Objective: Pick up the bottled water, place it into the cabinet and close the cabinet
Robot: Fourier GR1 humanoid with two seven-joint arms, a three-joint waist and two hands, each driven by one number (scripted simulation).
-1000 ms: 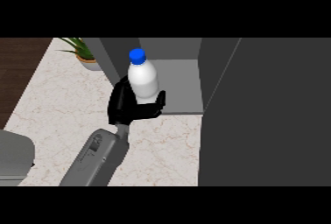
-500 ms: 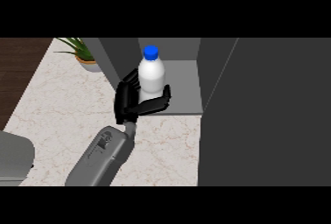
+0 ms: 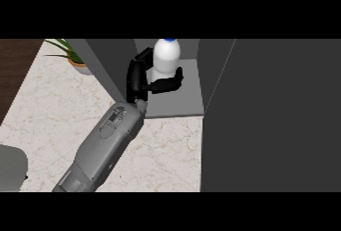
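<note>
bottled water [image 3: 165,57] is being held upright inside the open cabinet [image 3: 174,108], above its grey shelf floor, blue cap at the top. we are seeing one hand [image 3: 148,80] curling round the bottle's lower body, fingers on the left side and thumb wrapping the front (which arm it belongs to we cannot tell). its grey forearm [image 3: 103,144] is stretching up across the marble counter [image 3: 60,113]. potted plant [image 3: 75,56] is sitting at the counter's far left; dark cabinet door [image 3: 273,113] is filling the right.

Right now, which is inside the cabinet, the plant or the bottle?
The blue-capped bottled water, gripped by the hand inside the cabinet; the potted plant stands outside, left.
</note>
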